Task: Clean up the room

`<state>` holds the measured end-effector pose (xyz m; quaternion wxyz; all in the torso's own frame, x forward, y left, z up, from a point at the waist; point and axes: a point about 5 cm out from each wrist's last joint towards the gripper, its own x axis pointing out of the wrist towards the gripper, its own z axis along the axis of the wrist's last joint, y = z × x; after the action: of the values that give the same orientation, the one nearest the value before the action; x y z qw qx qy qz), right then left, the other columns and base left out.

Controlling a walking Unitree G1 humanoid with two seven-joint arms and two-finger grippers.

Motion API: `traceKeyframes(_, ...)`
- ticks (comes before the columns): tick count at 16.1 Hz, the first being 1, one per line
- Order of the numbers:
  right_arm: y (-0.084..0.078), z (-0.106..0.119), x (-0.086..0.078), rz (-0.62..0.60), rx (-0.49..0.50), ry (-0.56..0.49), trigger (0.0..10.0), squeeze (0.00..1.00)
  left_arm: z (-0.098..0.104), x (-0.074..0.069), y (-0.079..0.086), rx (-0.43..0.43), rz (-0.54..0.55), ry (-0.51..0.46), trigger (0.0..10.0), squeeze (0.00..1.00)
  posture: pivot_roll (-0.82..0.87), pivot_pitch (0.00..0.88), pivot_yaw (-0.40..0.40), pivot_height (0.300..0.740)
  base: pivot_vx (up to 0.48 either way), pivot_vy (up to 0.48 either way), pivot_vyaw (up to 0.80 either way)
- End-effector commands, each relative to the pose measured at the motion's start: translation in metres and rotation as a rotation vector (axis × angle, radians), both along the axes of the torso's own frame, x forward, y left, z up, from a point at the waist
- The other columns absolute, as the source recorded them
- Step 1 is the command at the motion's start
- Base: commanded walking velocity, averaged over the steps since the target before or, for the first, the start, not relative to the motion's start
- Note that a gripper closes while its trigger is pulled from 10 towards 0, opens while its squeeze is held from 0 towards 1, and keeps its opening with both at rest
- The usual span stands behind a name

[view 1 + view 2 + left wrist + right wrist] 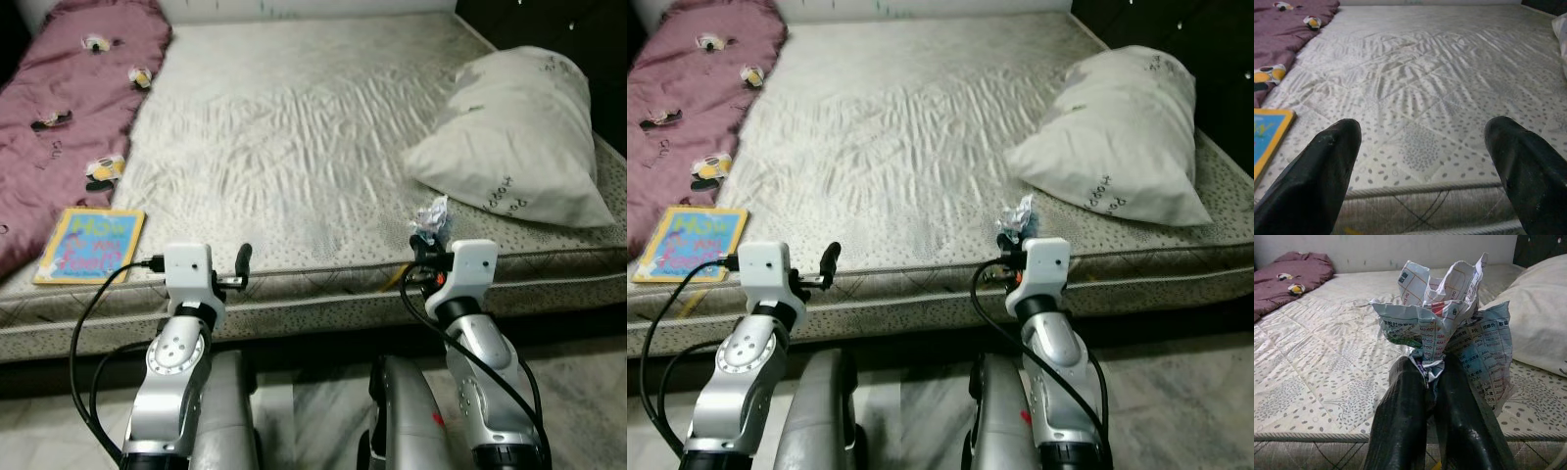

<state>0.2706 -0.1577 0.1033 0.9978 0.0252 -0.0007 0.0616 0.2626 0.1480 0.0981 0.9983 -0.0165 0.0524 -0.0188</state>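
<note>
1. Left eye view: the right end effector (428, 238) pinches a crumpled printed paper (432, 216) at the near edge of a bare quilted mattress (294, 127). The wad stands upright, its long axis vertical. A white pillow (519, 137) lies just beyond it, a maroon blanket (69, 88) along the far left side, and a yellow picture book (90, 245) at the near left edge.
2. Right eye view: the left end effector (830, 262) hangs over the mattress edge near the book, holding nothing; pale floor (1176, 411) shows below the bed.
3. Left wrist view: its two black fingers (1322, 171) stand wide apart; the book is cut off at the frame edge.
4. Right wrist view: fingers (1405, 416) pressed together on the paper's twisted base, the torn sheets fanning upward. The print is too small to read.
</note>
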Motion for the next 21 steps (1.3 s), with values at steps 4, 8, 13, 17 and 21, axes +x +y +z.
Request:
traceKeyframes(4, 0.001, 0.01, 0.011, 0.003, -0.001, -0.022, 10.0, 0.0, 0.002, -0.003, -0.002, 0.001, -0.004, -0.011, 10.0, 0.0, 0.0, 0.031, 0.02, 0.671, 0.0, 0.0, 0.0)
traceKeyframes(8, -0.005, 0.011, 0.017, -0.026, -0.014, -0.025, 10.0, 0.0, -0.002, -0.004, 0.002, 0.017, -0.002, 0.011, 10.0, 0.0, 0.01, 0.028, 0.025, 0.705, 0.0, 0.0, 0.0)
traceKeyframes(13, -0.006, 0.011, 0.019, -0.019, -0.019, -0.019, 10.0, 0.0, -0.001, 0.003, 0.004, 0.051, 0.018, -0.006, 10.0, 0.0, 0.0, 0.013, 0.012, 0.74, 0.0, 0.0, 0.0)
traceKeyframes(17, -0.01, 0.009, 0.02, -0.027, -0.046, -0.015, 10.0, 0.0, -0.006, -0.002, -0.002, 0.046, 0.014, 0.003, 10.0, 0.0, 0.01, 0.0, 0.0, 0.74, 0.0, 0.0, 0.0)
traceKeyframes(21, -0.011, 0.0, 0.014, -0.024, -0.04, 0.008, 10.0, 0.0, -0.017, -0.009, -0.01, 0.031, 0.011, 0.034, 10.0, 0.0, 0.0, 0.0, -0.009, 0.74, 0.0, 0.0, 0.0)
